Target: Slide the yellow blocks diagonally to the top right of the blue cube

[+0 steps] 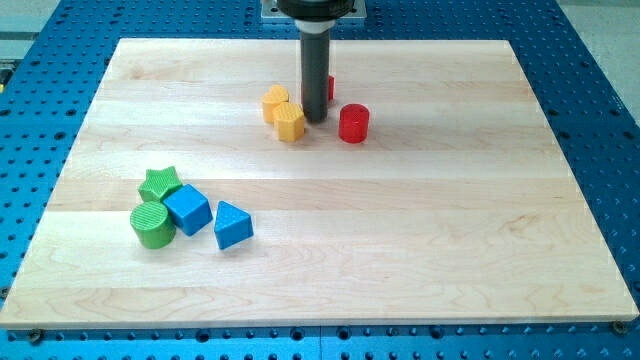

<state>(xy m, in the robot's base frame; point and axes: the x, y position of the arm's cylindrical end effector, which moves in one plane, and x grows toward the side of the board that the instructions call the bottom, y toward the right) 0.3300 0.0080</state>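
Note:
Two yellow blocks sit side by side near the board's top middle: one (275,100) at upper left, the other, a hexagon (290,122), at lower right of it. My tip (315,120) stands just right of the yellow hexagon, touching or nearly touching it. The blue cube (187,209) lies at the lower left, far from the yellow blocks. A red star (329,88) is mostly hidden behind the rod. A red cylinder (353,123) stands right of my tip.
Around the blue cube are a green star (159,183), a green cylinder (151,224) and a blue triangular block (231,224). The wooden board (450,230) is ringed by a blue perforated table.

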